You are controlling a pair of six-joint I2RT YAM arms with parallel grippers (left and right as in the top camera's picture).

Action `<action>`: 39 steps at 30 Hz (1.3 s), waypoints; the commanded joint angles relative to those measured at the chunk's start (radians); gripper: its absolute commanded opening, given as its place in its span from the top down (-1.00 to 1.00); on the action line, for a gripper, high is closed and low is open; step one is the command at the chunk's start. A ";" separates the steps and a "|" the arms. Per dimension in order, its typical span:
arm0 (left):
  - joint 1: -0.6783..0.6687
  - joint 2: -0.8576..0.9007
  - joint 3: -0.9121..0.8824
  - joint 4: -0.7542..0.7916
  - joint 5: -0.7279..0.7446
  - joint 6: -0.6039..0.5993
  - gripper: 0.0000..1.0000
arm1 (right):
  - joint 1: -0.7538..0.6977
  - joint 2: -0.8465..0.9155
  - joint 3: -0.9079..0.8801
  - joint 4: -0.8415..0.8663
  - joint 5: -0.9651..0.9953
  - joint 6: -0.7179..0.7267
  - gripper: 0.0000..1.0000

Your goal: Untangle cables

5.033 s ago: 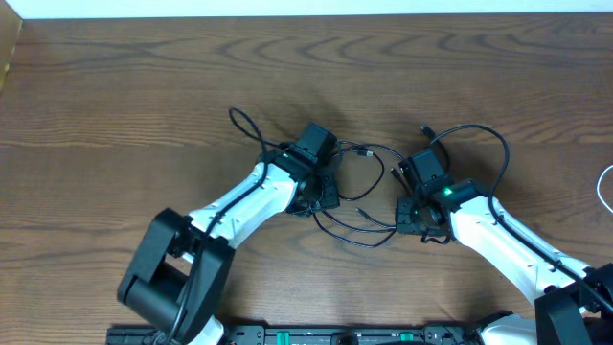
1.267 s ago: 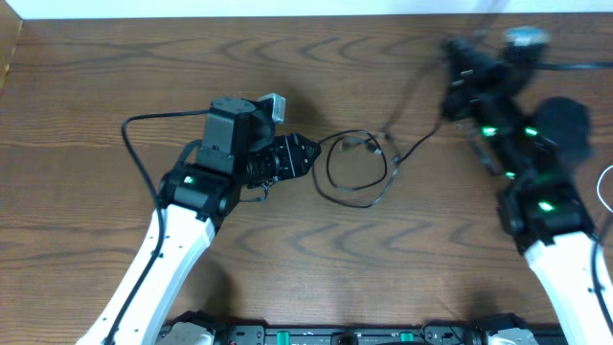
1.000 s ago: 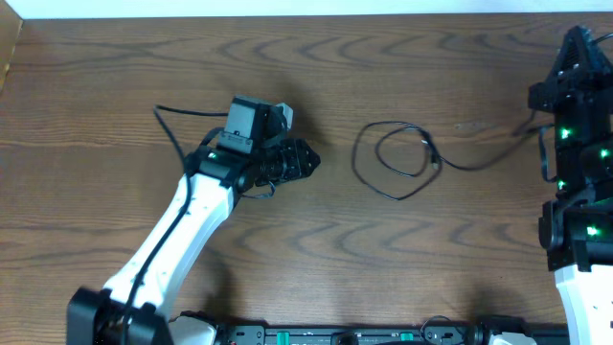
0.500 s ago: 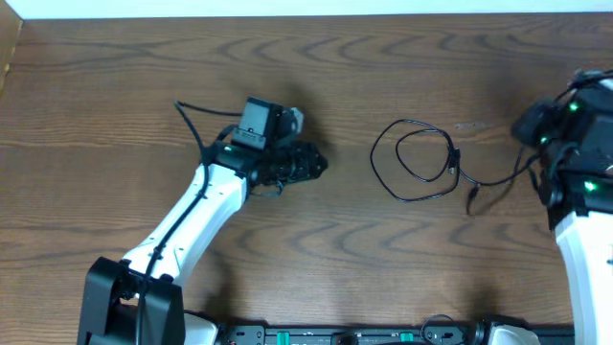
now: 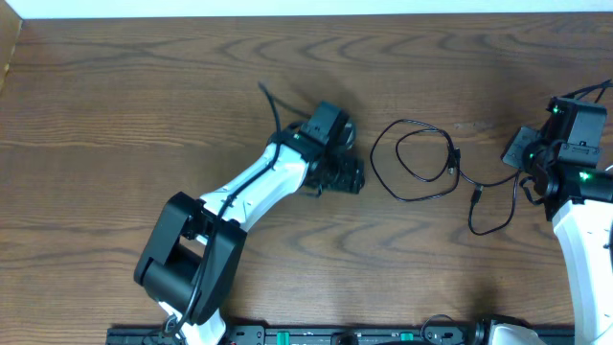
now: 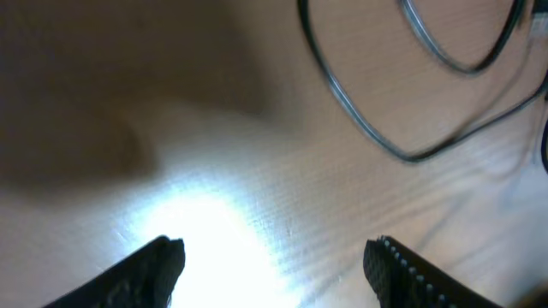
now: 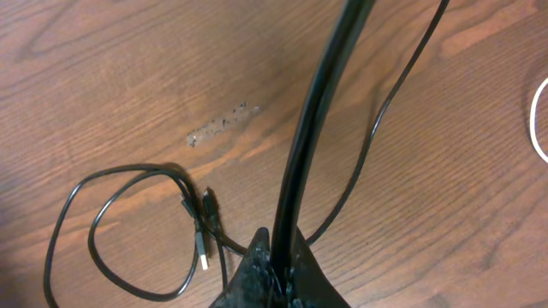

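The thin black cord (image 5: 412,163) lies in loose loops on the table, its two small plugs (image 5: 454,163) near the loops' right side. My left gripper (image 5: 352,178) is open and empty just left of the loops. In the left wrist view its fingers (image 6: 163,263) stand wide apart above bare wood, the black cord (image 6: 377,141) beyond them. My right gripper (image 5: 530,180) is shut on the black cord's right stretch. In the right wrist view the black cord (image 7: 321,120) rises from my shut right gripper (image 7: 278,265). A bit of white cord (image 7: 539,120) shows at the right edge.
The wooden table (image 5: 144,115) runs to a pale back edge at the top. A thicker black arm wire (image 5: 273,105) arcs behind my left wrist. A pale scuff mark (image 7: 218,124) is on the wood near the loops.
My left arm has swung right and now sits beside the cord loops. My right arm has moved up and out to the right with the cord, which now lies slacker with a loop hanging toward the front.
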 commanded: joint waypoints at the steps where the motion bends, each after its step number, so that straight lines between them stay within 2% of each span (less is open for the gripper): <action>1: -0.004 0.028 0.228 -0.142 -0.154 0.120 -0.49 | -0.004 -0.003 0.007 -0.015 0.011 -0.016 0.98; 7: -0.013 0.125 0.341 -0.142 -0.174 0.140 -0.53 | -0.004 -0.003 0.007 -0.038 0.011 -0.016 0.98; 10: -0.046 0.179 0.341 -0.106 -0.173 0.238 -0.53 | -0.004 -0.003 0.007 -0.051 0.011 -0.016 0.98; 12: -0.074 0.201 0.341 -0.062 -0.173 0.282 -0.53 | -0.004 -0.003 0.007 -0.055 0.011 -0.016 0.98; 17: -0.134 0.230 0.341 0.084 -0.134 0.284 -0.53 | -0.004 -0.003 0.007 -0.079 0.010 -0.016 0.98; 20: -0.155 0.249 0.341 0.147 -0.112 0.259 -0.53 | -0.004 -0.003 0.007 -0.087 0.010 -0.016 0.98; 23: -0.170 0.273 0.341 0.221 -0.102 0.166 -0.53 | -0.004 -0.003 0.007 -0.094 0.011 -0.016 0.98; 30: -0.172 0.336 0.341 0.393 0.029 -0.012 -0.53 | -0.004 -0.003 0.007 -0.115 0.011 -0.016 0.98; 39: -0.172 0.406 0.340 0.399 0.030 -0.058 -0.52 | -0.004 -0.003 0.007 -0.115 0.011 -0.016 0.98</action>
